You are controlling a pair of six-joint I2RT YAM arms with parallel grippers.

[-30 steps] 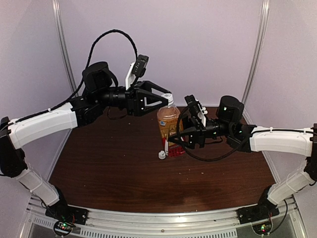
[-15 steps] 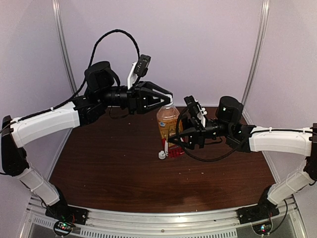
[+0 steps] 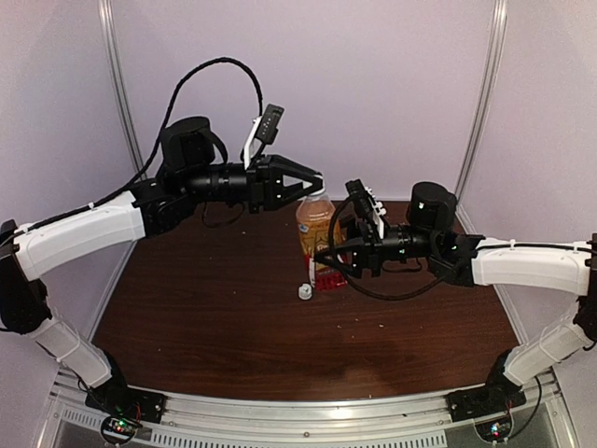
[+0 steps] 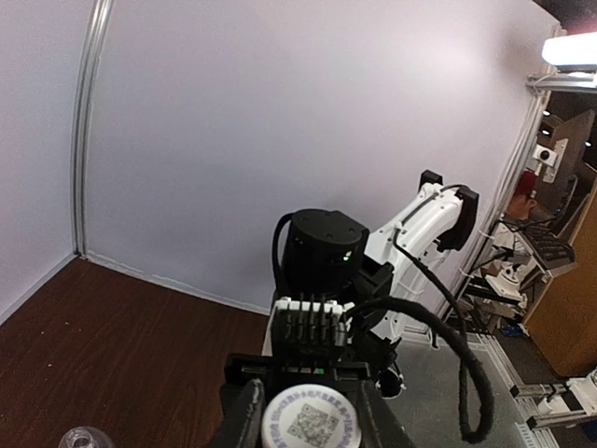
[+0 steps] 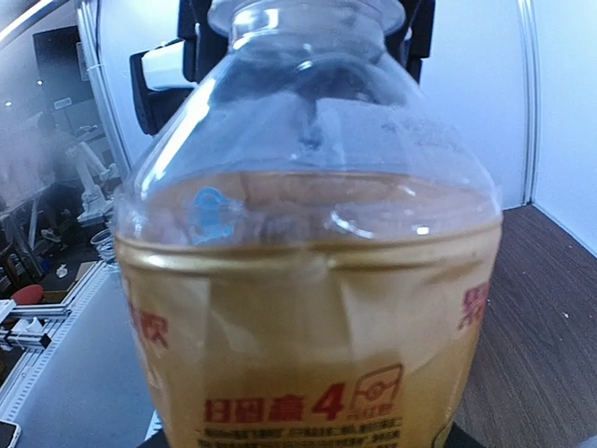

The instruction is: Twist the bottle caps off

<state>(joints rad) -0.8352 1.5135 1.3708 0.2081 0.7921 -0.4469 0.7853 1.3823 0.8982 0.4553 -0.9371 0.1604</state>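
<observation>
The amber-brown bottle [image 3: 314,224] with a red label is held upright above the table. It fills the right wrist view [image 5: 308,308]. My right gripper [image 3: 328,259] is shut on its lower body from the right; its fingers barely show in its own view. My left gripper [image 3: 314,185] comes in from the left at neck height. It is shut on the bottle's white cap [image 4: 310,420], which carries a printed code and sits between the two dark fingers [image 4: 244,420]. A loose white cap [image 3: 304,292] lies on the table. The clear bottle is not plainly seen.
The dark brown table [image 3: 215,317] has pale walls on three sides and a metal rail [image 3: 308,411] along the near edge. A small clear rounded thing [image 4: 84,437] shows at the bottom left of the left wrist view. The right arm's cable [image 3: 392,294] loops beside the bottle.
My left gripper's jaws, wide open around the bottle top a second ago, have closed onto the cap. The right gripper keeps its hold on the bottle and has barely moved.
</observation>
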